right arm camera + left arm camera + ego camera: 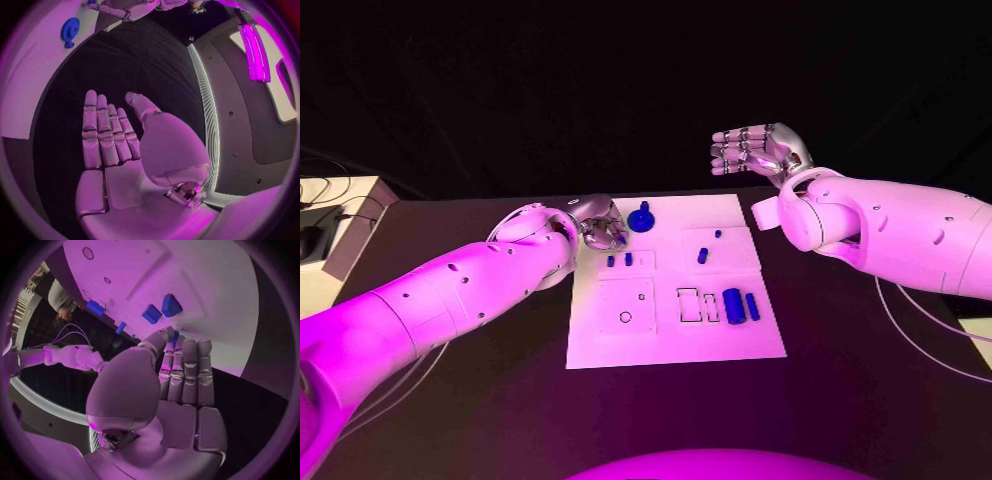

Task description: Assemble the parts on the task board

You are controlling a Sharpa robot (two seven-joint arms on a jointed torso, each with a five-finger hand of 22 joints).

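Observation:
The white task board lies mid-table. My left hand hovers over its far left corner, right beside a round blue part. In the left wrist view this hand has straight fingers with the thumb laid against them. A sliver of blue shows at the thumb tip, and whether it is pinched is unclear. Two small blue parts stand just past the fingertips. My right hand is raised beyond the board's far right corner, fingers straight and holding nothing.
Two small blue pegs stand on the board, with another blue part and a tiny one further right. Two long blue parts lie by outlined slots. A pale box sits at the table's far left.

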